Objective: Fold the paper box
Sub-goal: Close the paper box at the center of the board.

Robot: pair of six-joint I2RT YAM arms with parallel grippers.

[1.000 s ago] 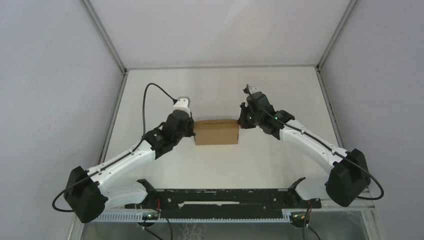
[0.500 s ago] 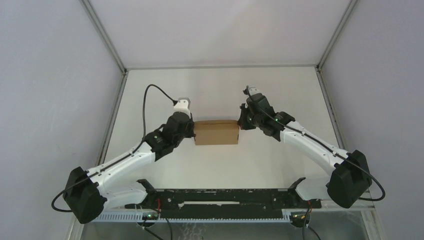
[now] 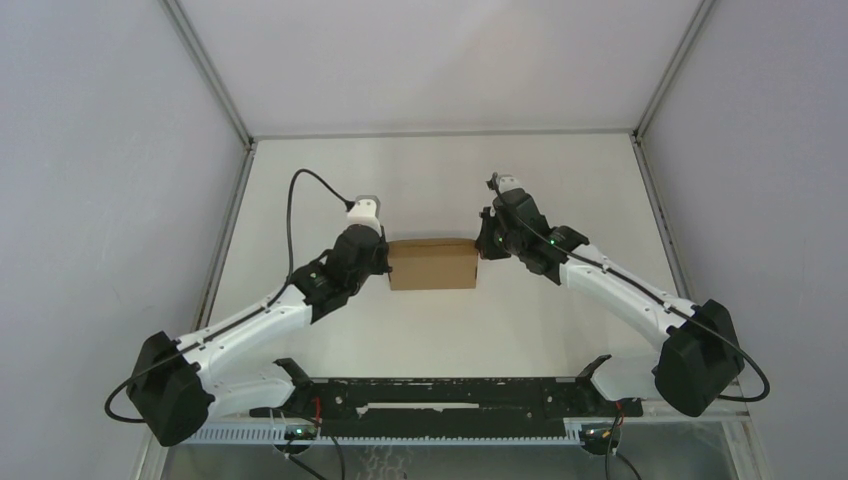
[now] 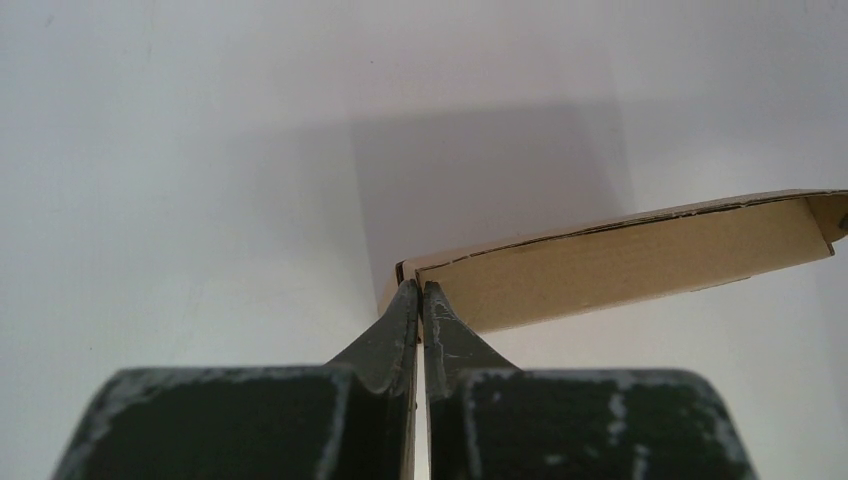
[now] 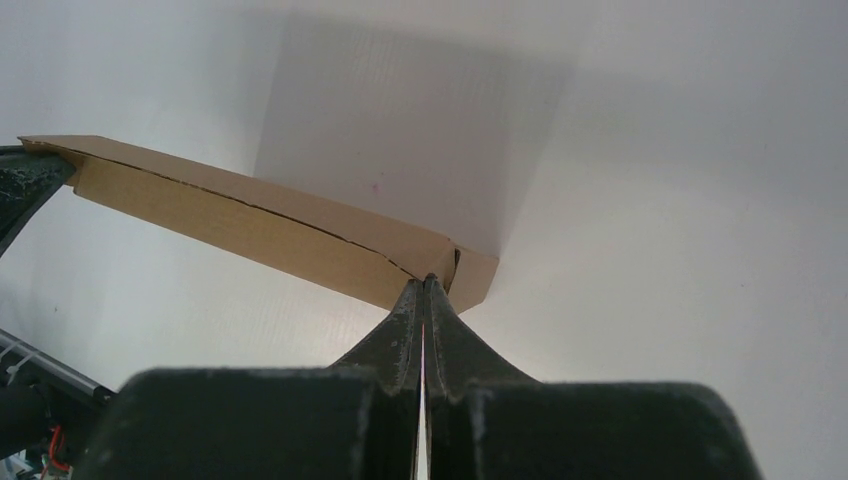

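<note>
The paper box [image 3: 432, 265] is a flat brown cardboard box, folded shut, hanging between my two arms over the middle of the table. Its large shadow lies on the table behind it. My left gripper [image 3: 385, 262] is shut at its left end. In the left wrist view the left gripper [image 4: 420, 287] pinches a thin cardboard edge at the corner of the box [image 4: 640, 260]. My right gripper [image 3: 481, 245] is shut at the right end. In the right wrist view the right gripper [image 5: 424, 281] meets the end corner of the box [image 5: 250, 215], beside a small flap [image 5: 473, 278].
The white table [image 3: 440, 170] is fenced by metal rails at the left [image 3: 232, 215] and right [image 3: 657, 205]. A black bar [image 3: 440, 395] runs along the near edge between the arm bases. A black cable [image 3: 300, 190] loops up from the left wrist.
</note>
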